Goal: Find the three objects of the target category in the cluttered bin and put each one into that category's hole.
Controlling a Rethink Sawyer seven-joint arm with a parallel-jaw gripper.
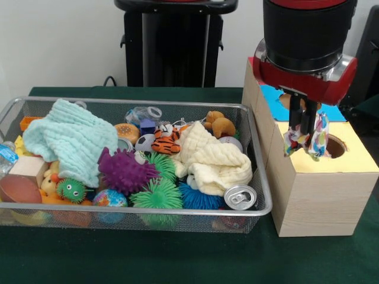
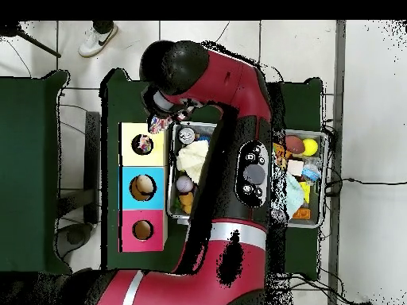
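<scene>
My gripper (image 1: 301,137) hangs over the yellow top of the wooden box (image 1: 314,195), shut on a small multicoloured cloth (image 1: 318,139) that dangles beside the round hole (image 1: 336,146). From above, that cloth (image 2: 161,125) shows at the edge of the yellow section, near its hole (image 2: 143,144); the arm's wrist hides the fingers there. In the wire bin (image 1: 177,103) a mint green cloth (image 1: 68,139) lies at the left. A cream cloth (image 1: 213,160) lies at the right.
The bin also holds a purple spiky ball (image 1: 124,170), green spiky balls (image 1: 157,195), a tiger toy (image 1: 166,143) and a drinks can (image 1: 240,196). The box has blue (image 2: 143,187) and pink (image 2: 143,230) sections, each with a hole. The arm (image 2: 238,159) spans the bin.
</scene>
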